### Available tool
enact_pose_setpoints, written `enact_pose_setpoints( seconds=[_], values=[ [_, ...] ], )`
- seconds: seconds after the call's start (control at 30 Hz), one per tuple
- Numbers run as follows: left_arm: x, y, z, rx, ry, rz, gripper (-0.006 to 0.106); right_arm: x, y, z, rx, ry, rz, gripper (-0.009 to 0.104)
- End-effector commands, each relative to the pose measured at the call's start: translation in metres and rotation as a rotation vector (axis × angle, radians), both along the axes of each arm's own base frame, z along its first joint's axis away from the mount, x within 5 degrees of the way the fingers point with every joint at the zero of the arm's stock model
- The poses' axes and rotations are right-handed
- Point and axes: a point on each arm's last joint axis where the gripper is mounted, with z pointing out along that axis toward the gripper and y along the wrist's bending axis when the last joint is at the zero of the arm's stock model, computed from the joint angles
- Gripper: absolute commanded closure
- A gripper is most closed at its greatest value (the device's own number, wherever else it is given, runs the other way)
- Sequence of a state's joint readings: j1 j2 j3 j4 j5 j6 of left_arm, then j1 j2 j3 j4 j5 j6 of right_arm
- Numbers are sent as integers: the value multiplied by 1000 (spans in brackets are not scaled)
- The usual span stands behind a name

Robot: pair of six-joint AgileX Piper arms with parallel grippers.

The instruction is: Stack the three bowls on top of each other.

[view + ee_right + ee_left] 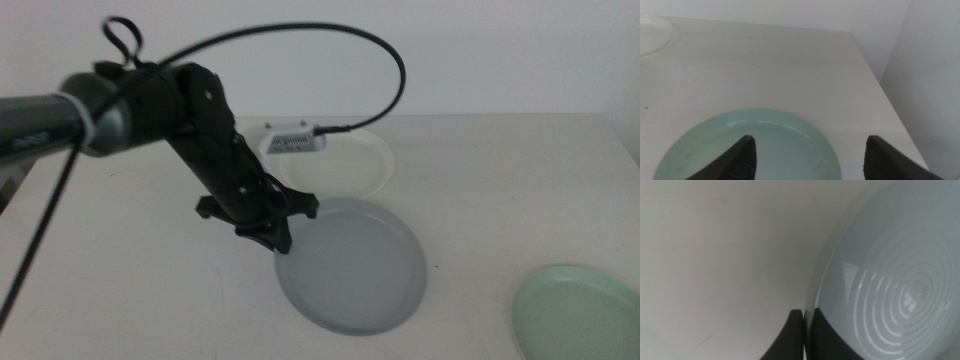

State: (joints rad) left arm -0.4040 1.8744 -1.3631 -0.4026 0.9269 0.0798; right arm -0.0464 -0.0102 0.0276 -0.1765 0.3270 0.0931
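The grey-blue bowl (350, 265) is at the middle front of the table. My left gripper (268, 222) comes in from the left and is shut on its left rim. In the left wrist view one jaw is outside and one inside the rim of the grey-blue bowl (890, 270), with the left gripper (806, 312) closed on it. The cream-white bowl (345, 160) lies just behind it, partly hidden by the arm. The mint green bowl (578, 315) is at the front right. My right gripper (810, 142) is open, just over the near part of the mint green bowl (765, 140).
The table's right edge (887, 105) runs close beside the mint green bowl. The cream-white bowl's rim (650, 32) shows far off in the right wrist view. A black cable (330, 35) arcs over the left arm. Bare table (120, 270) lies at front left.
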Motion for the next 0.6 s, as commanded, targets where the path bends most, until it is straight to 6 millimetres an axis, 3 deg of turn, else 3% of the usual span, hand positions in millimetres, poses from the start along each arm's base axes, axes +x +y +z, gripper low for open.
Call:
enact_pose_setpoints(
  seconds=[0.0, 0.37, 0.47, 0.57],
  values=[
    [2, -11, 18, -77, -54, 26, 100, 0, 1, 10, -25, -105, 14, 41],
    [13, -20, -13, -71, -38, 44, 98, 0, 1, 10, -25, -105, 14, 41],
    [14, -20, -16, -68, -37, 46, 89, 0, 1, 10, -25, -105, 14, 41],
    [14, -20, -17, -65, -35, 38, 70, 0, 1, 10, -25, -105, 14, 41]
  ],
)
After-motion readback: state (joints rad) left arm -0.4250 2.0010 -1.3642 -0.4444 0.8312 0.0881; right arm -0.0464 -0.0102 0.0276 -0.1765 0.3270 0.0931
